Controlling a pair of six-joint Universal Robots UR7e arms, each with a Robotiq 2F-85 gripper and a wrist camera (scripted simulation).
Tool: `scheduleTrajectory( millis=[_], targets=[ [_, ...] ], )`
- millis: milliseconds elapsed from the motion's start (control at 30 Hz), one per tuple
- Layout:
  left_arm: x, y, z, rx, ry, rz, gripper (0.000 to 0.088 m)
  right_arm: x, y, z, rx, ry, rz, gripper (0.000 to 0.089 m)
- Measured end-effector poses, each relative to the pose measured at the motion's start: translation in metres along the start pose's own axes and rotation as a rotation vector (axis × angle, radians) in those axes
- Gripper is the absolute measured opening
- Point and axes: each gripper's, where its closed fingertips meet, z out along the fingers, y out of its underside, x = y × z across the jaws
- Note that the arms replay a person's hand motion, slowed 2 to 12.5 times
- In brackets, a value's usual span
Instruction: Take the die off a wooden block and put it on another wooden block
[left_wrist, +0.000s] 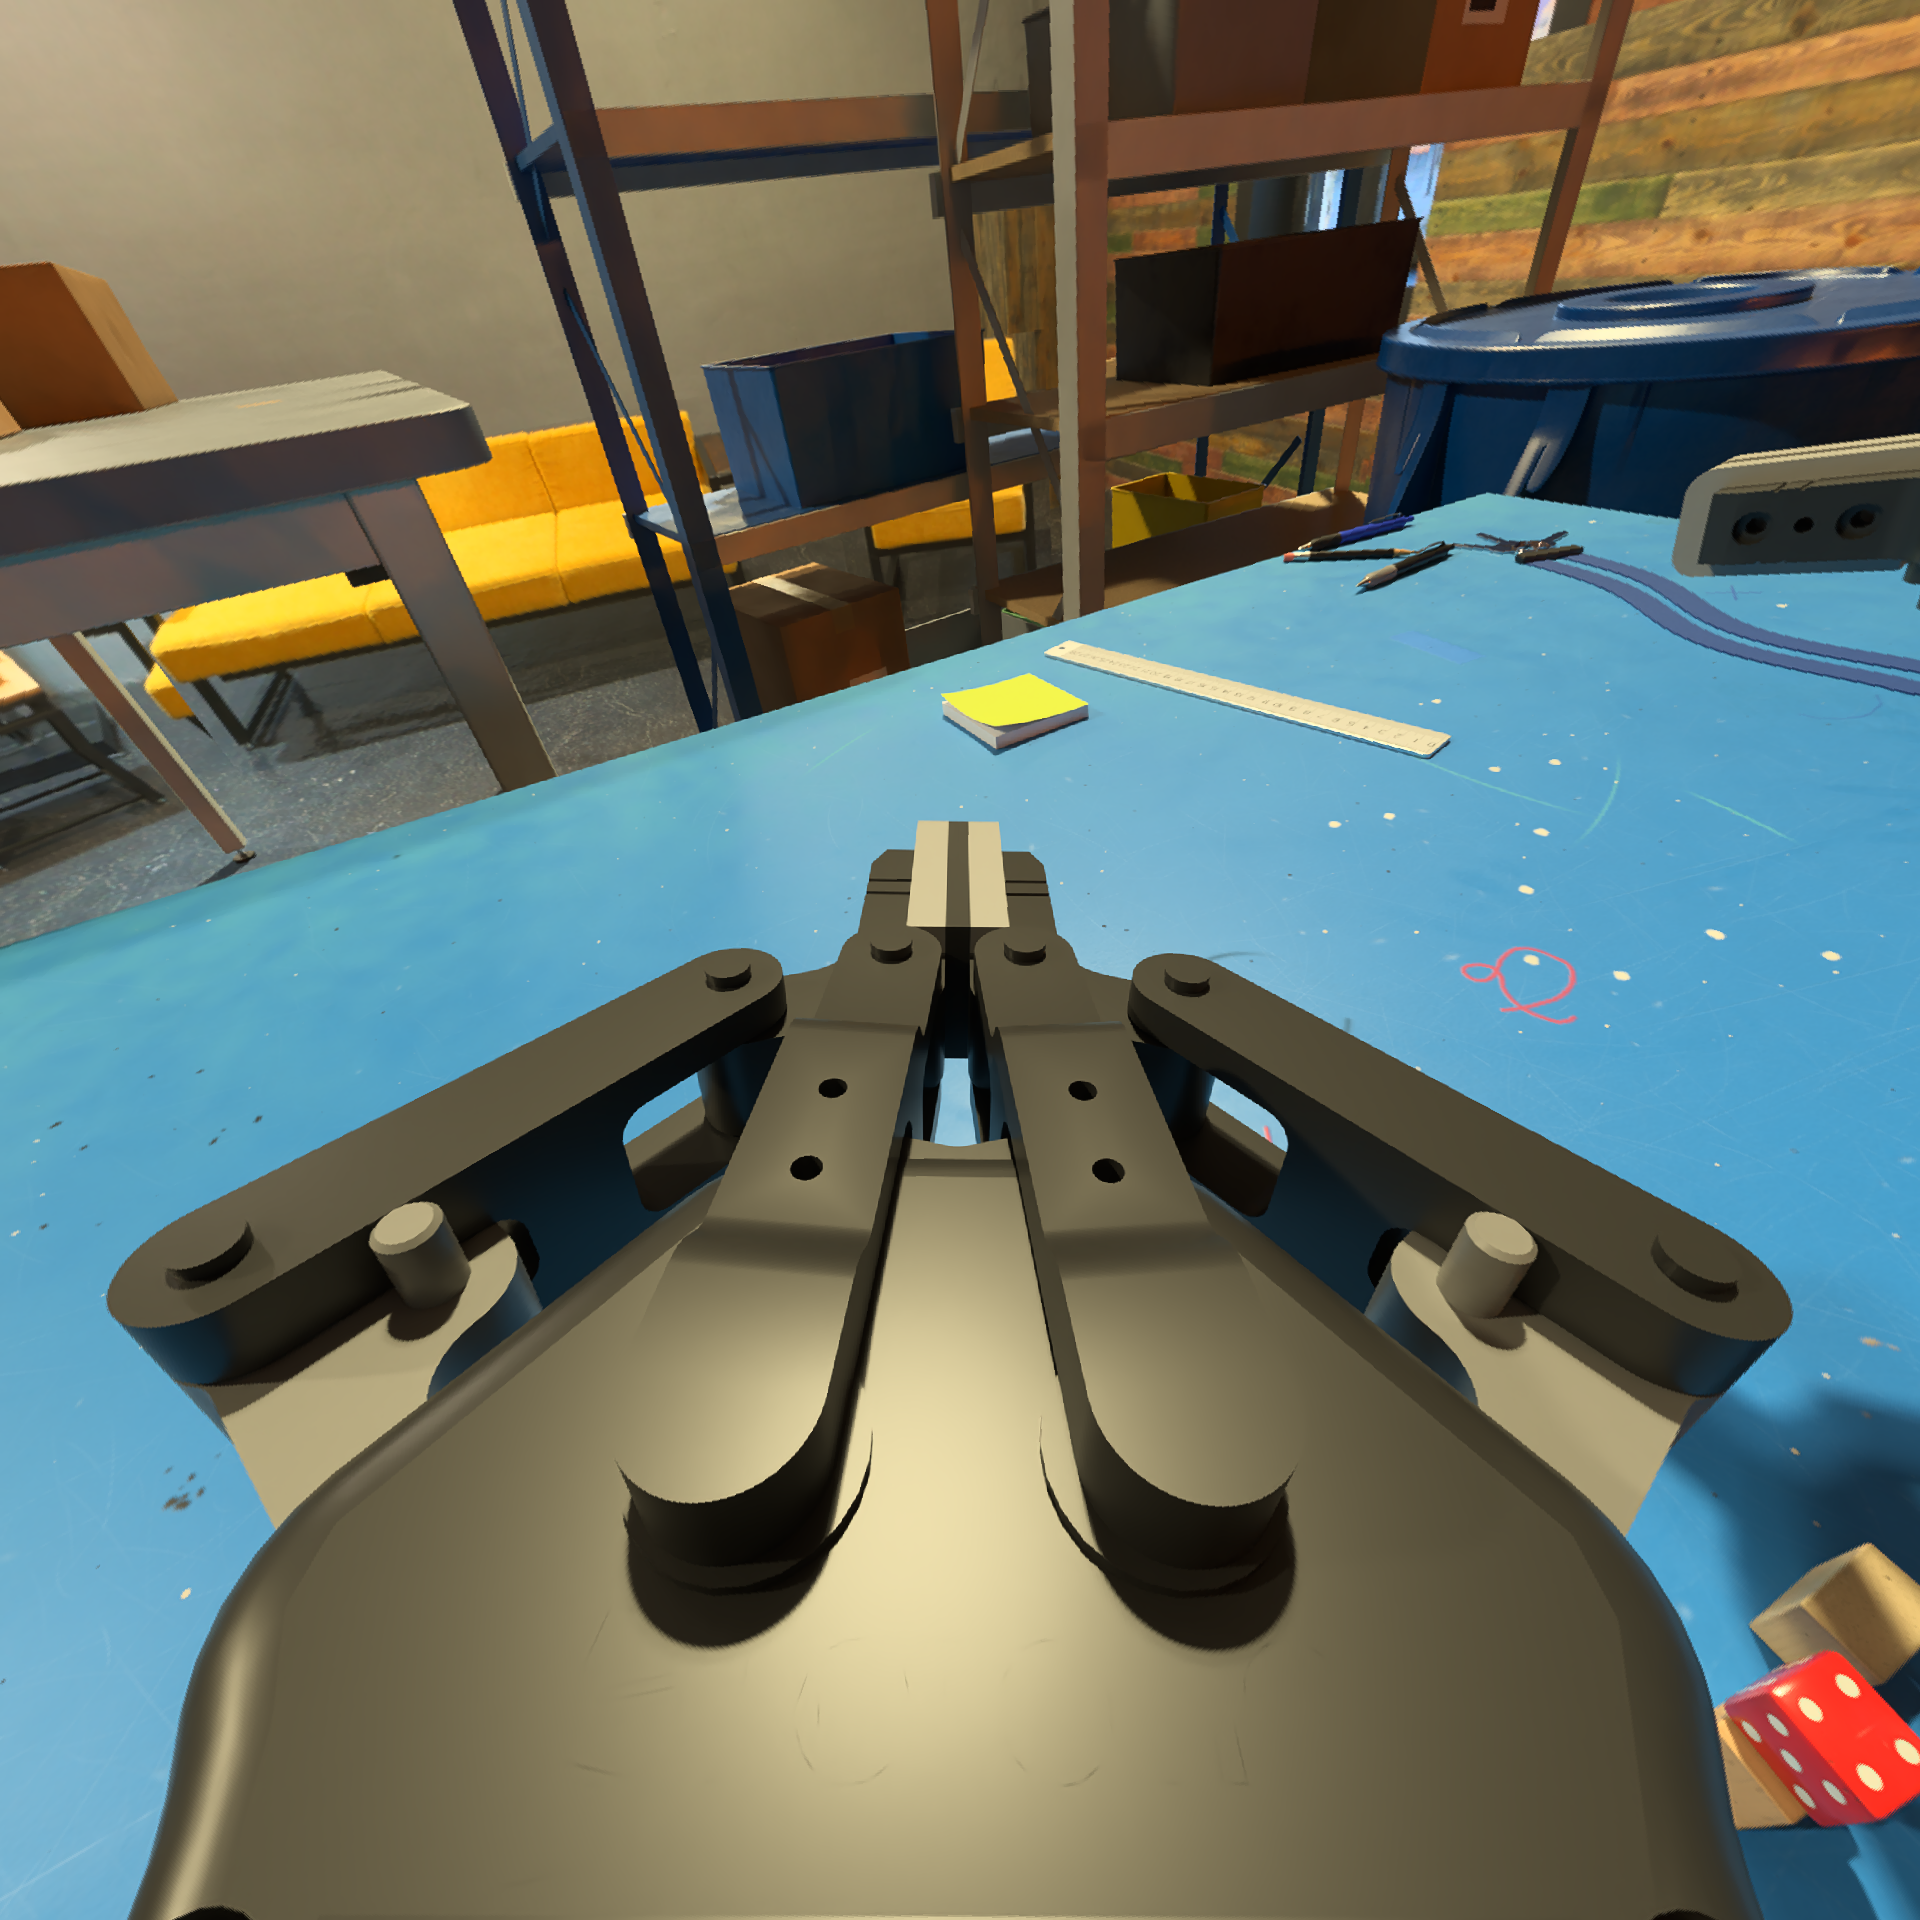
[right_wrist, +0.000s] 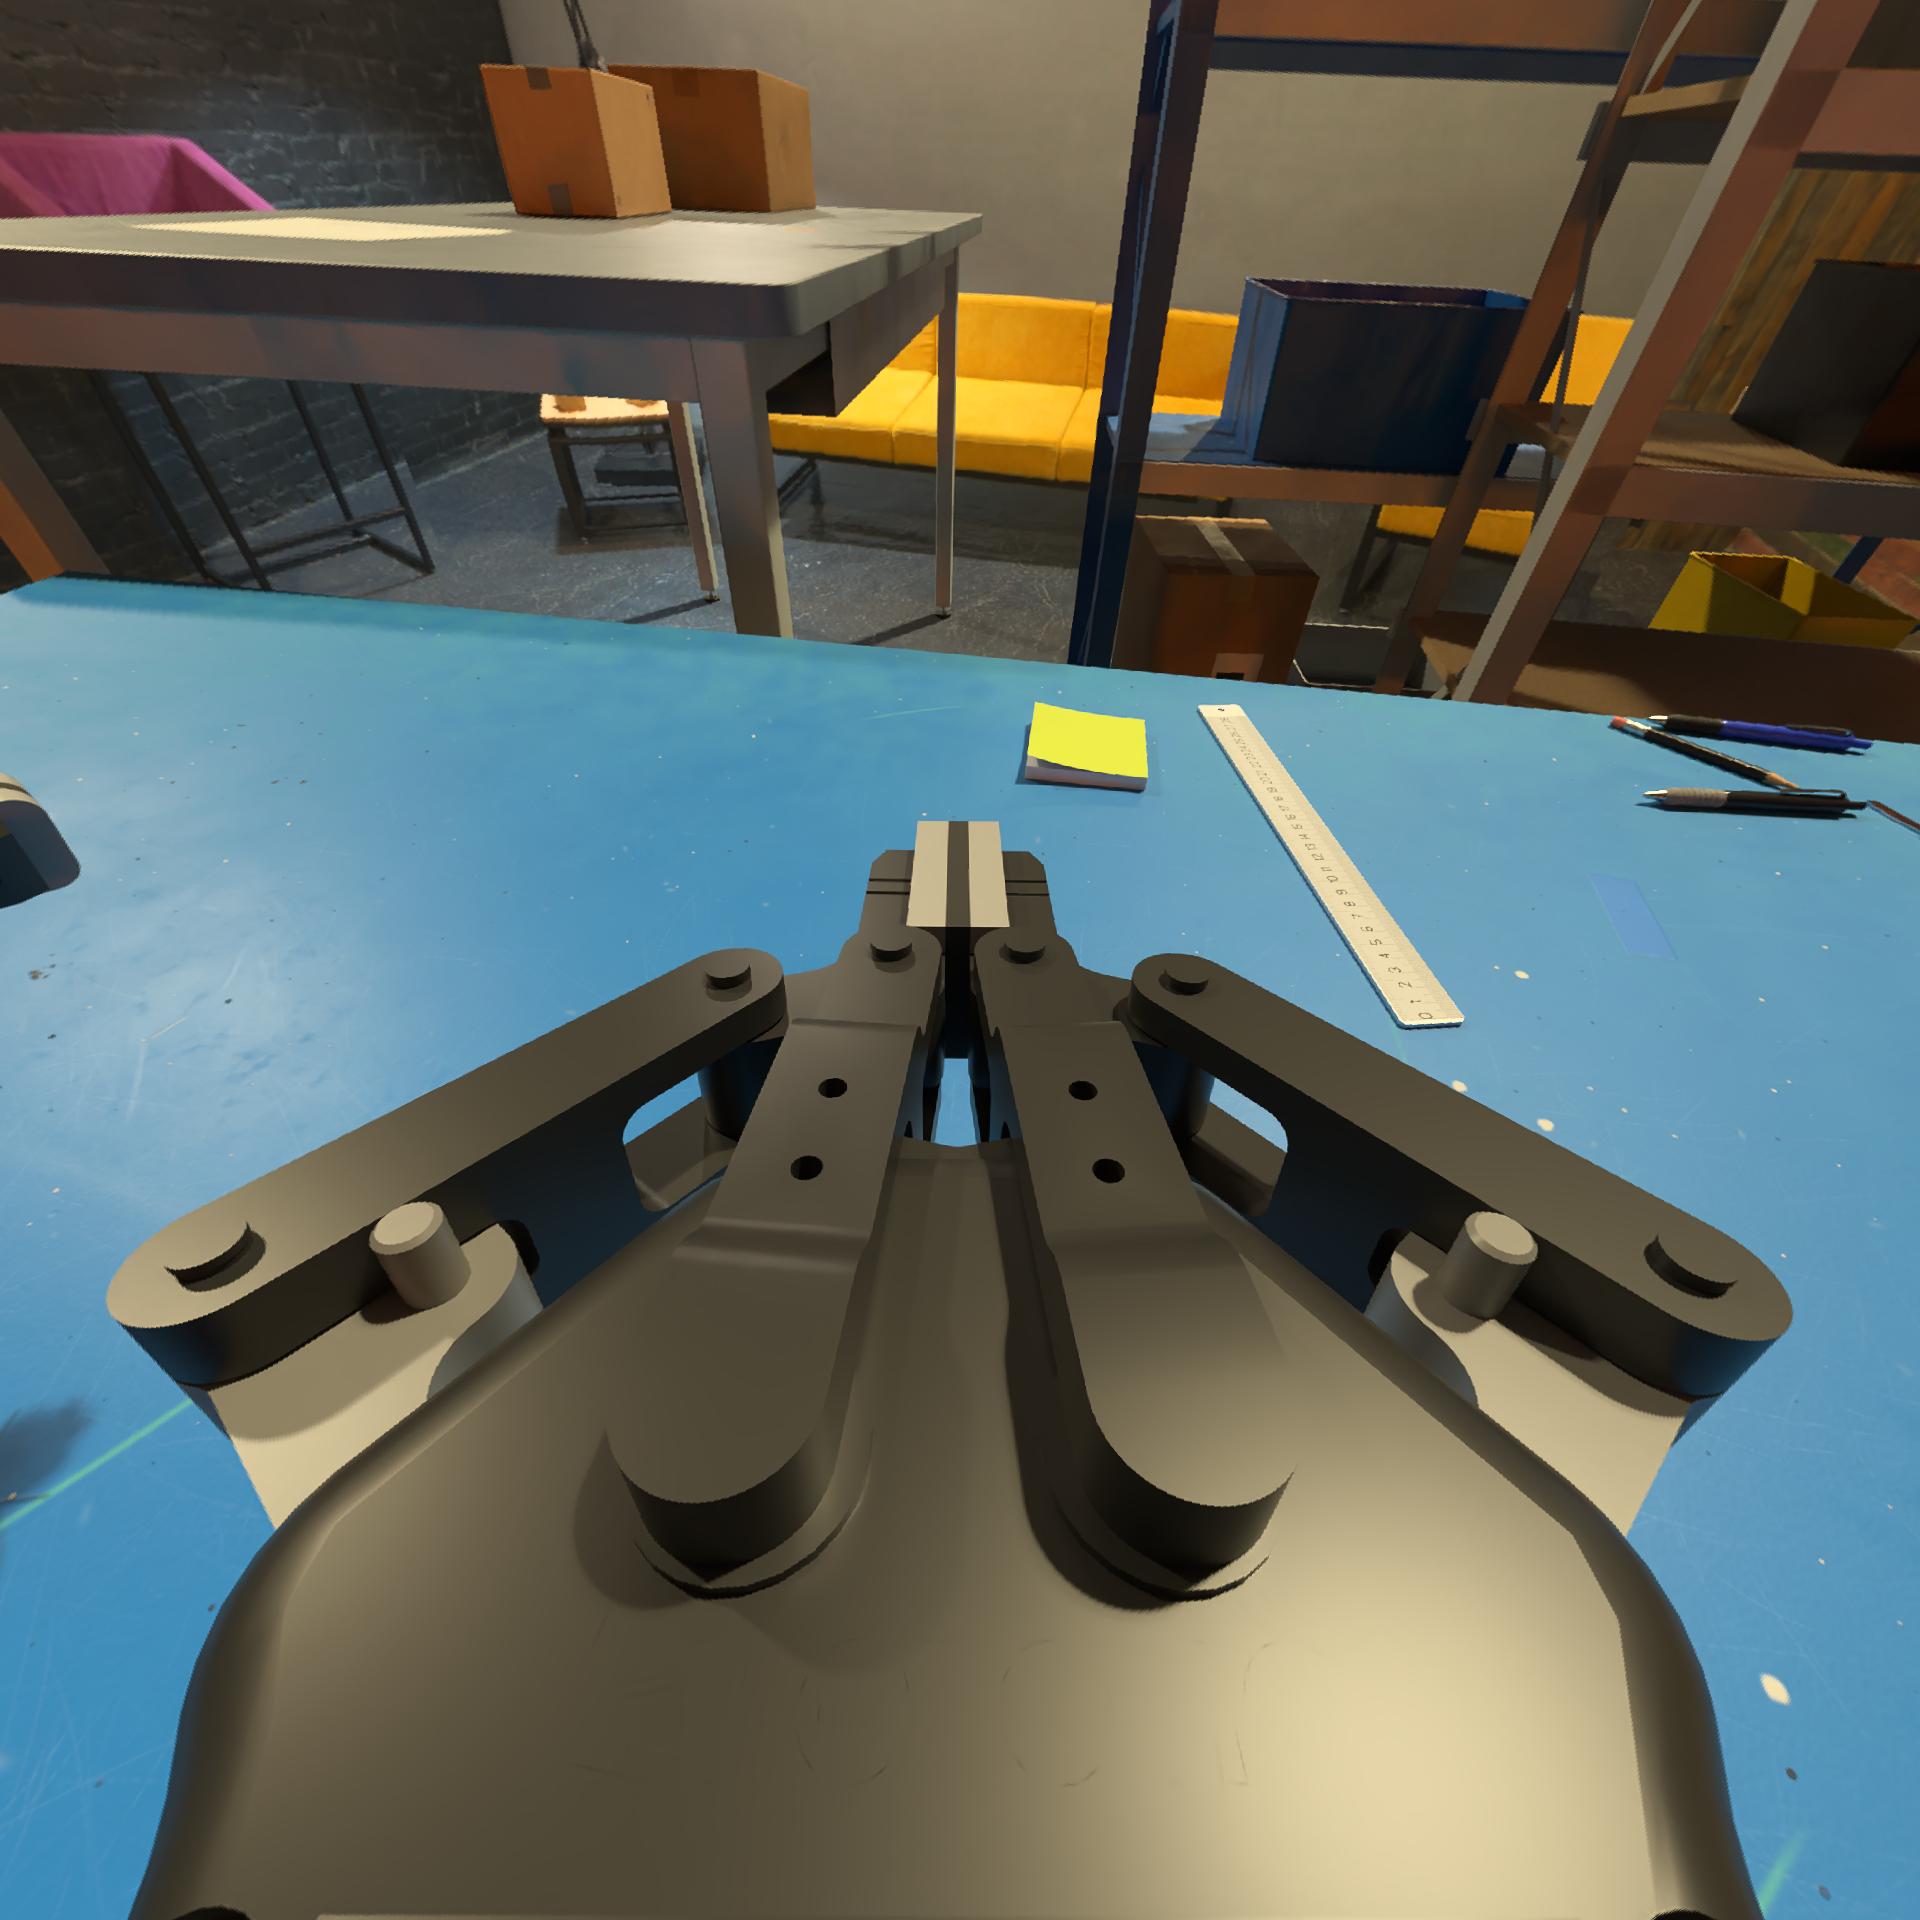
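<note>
pre-grasp: left gripper (left_wrist: 958, 875) and right gripper (right_wrist: 958, 875) jaws together, empty. red die (left_wrist: 1820, 1737) on wooden block (left_wrist: 1756, 1782), behind-right of left jaws; second block (left_wrist: 1844, 1608) beside. you open, swing back

Desk (left_wrist: 520, 935) ahead of the left gripper (left_wrist: 957, 831) is bare up to the yellow note pad (left_wrist: 1013, 707) and ruler (left_wrist: 1247, 694); pens (left_wrist: 1371, 551) lie far right by the edge. Low right: red die (left_wrist: 1829, 1735) on a wooden block (left_wrist: 1756, 1797), second block (left_wrist: 1849, 1605) just behind, tight cluster. Right gripper (right_wrist: 957, 831) also has open desk in front; pad (right_wrist: 1088, 743) and ruler (right_wrist: 1330, 862) ahead-right, pens (right_wrist: 1756, 769) beyond.
</note>
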Motion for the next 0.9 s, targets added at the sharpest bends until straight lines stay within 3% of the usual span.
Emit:
scheduleTrajectory(
  millis=[433, 900],
  targets=[
    [-0.006, 0.007, 0.007, -0.017, -0.007, 0.001, 0.0, 0.004, 0.004, 0.004, -0.013, 0.018, -0.004, 0.0],
    [-0.012, 0.0, 0.011, -0.001, -0.027, 0.024, 0.0, 0.007, 0.003, 0.005, -0.01, 0.031, -0.019, 0.0]
  ],
)
